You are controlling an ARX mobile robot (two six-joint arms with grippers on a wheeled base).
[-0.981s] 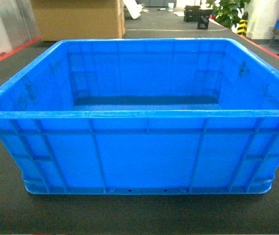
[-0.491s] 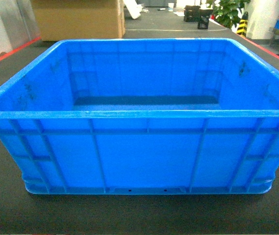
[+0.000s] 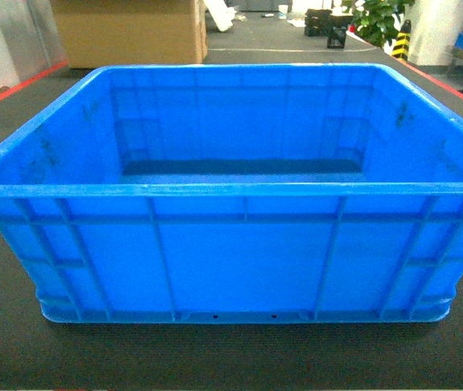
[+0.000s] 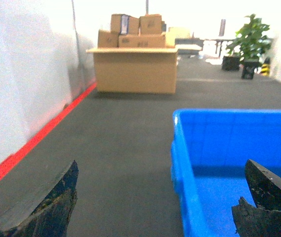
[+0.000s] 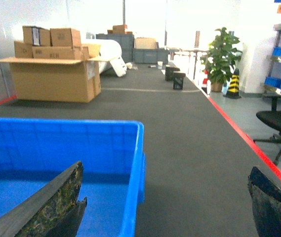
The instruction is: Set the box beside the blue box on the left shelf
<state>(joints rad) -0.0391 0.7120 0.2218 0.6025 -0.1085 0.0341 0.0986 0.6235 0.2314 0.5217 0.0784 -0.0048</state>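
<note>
The left end effector (image 4: 155, 197) is spread wide, its two dark, worn fingers (image 4: 46, 207) at the bottom corners of the left wrist view, gripping nothing. Its left finger hangs over the dark grey floor (image 4: 115, 148) and its right finger over the inside of the blue crate (image 3: 231, 244), so the crate's left wall (image 4: 180, 163) lies between the two. Beyond this end effector, up the floor, a red line (image 4: 36, 140) runs along the white wall, and a large cardboard box (image 4: 135, 69) carries smaller cartons (image 4: 130, 29) on top.

In the head view the blue crate sits on the floor and fills nearly the whole width, open top up, its ribbed front wall facing the camera; neither arm shows there.

The right end effector (image 5: 170, 207) is likewise released and spread apart, holding nothing. Its left finger (image 5: 51, 207) sits over the crate's interior and its right finger over the bare floor, with the crate's right wall (image 5: 133, 182) between them. Ahead of it to the right stand a potted plant (image 5: 221, 54), a yellow-and-black cone (image 5: 234, 81) and a black office chair (image 5: 278, 123)
</note>
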